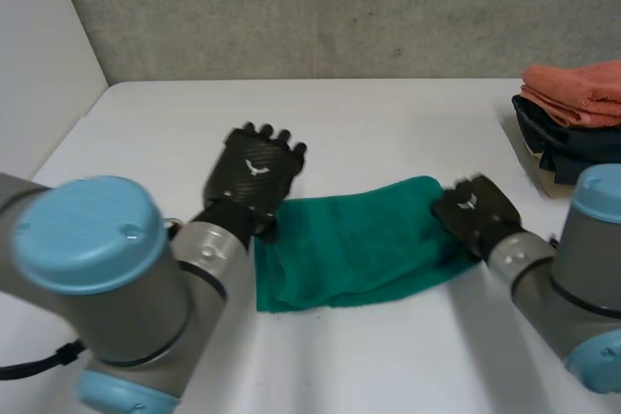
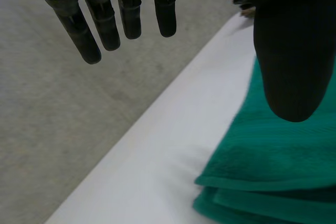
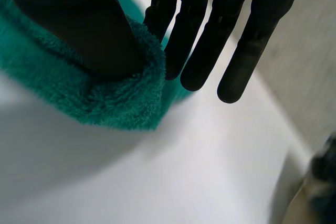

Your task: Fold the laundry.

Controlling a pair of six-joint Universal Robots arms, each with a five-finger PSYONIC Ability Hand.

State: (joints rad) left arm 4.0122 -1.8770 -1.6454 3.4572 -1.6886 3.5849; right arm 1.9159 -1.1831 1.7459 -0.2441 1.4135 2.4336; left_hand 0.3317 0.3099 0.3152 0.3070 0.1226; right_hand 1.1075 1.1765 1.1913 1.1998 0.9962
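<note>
Right hand (image 3: 79, 24) fingers (image 3: 205, 61) pinch the green towel (image 3: 115, 103) edge.

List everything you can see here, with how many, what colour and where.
green towel: one, green, folded, mid-table between the two hands.
orange towel: one, orange, folded, on top of the stack at the table's far right edge.
dark cloth: one, dark, directly under the orange towel.
table: one, white, under everything.
left hand: one, black, fingers straight, over the green towel's left end.
right hand: one, black, at the green towel's right end, which it pinches between thumb and fingers.
</note>
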